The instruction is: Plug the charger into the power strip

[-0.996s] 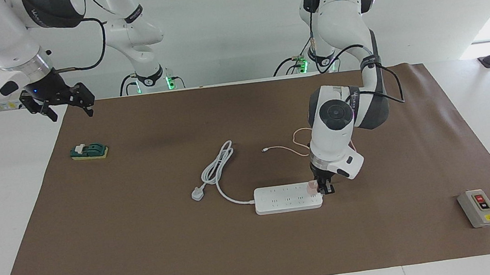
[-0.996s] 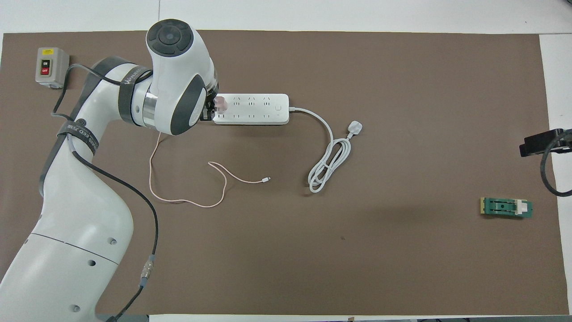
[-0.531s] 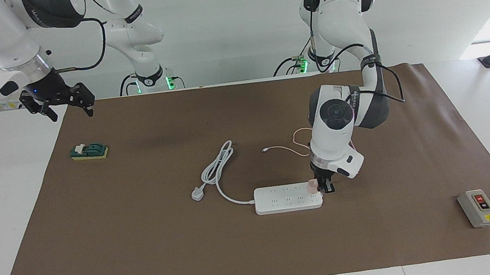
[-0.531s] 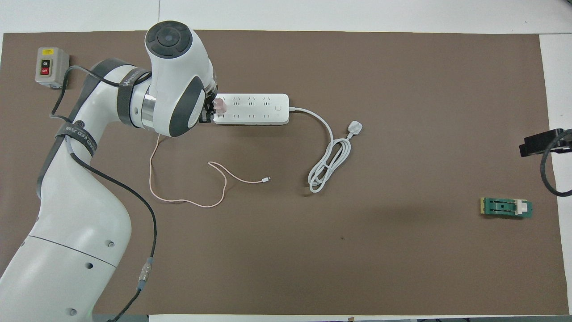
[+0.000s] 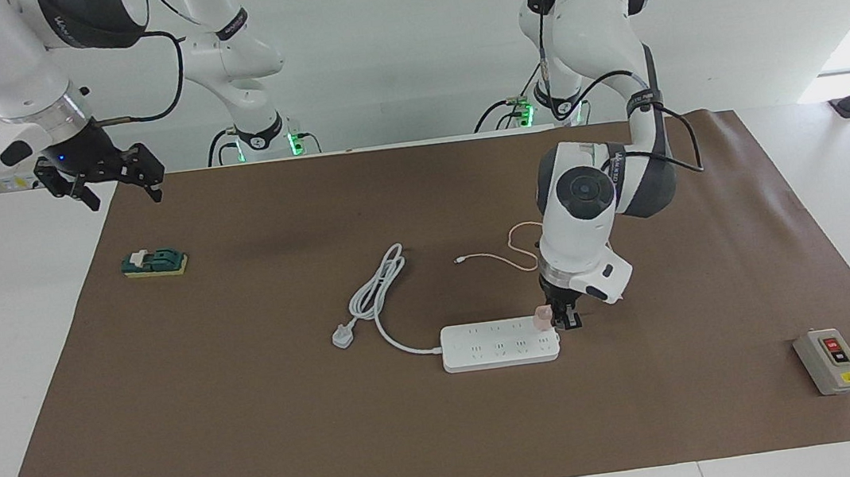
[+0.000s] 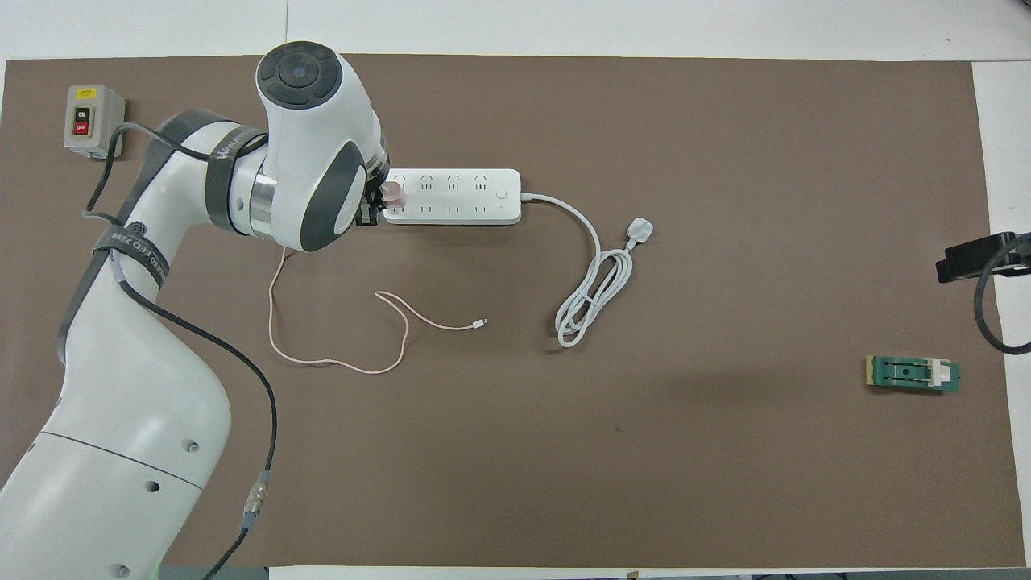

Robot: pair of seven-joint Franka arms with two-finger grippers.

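Note:
The white power strip (image 5: 485, 346) (image 6: 459, 197) lies flat mid-table. Its end toward the left arm's side carries the pale-pink charger (image 5: 541, 320) (image 6: 394, 193), upright over the last sockets. My left gripper (image 5: 565, 325) (image 6: 372, 211) points down at that end and is shut on the charger from the side. Whether the prongs sit in the sockets is hidden. The thin pink cable (image 5: 499, 260) (image 6: 338, 366) trails on the mat nearer the robots. My right gripper (image 5: 122, 194) waits open, raised over the mat's edge at the right arm's end.
The strip's thick white cord ends in a three-pin plug (image 5: 342, 336) (image 6: 639, 232) beside the strip. A grey box with red and black buttons (image 5: 831, 360) (image 6: 93, 119) sits at the left arm's end. A green block (image 5: 154, 263) (image 6: 912, 374) lies near the right arm.
My left gripper and the charger in it have shifted slightly at the strip's end, and the left arm's wrist has drawn back a little. The right arm has not moved.

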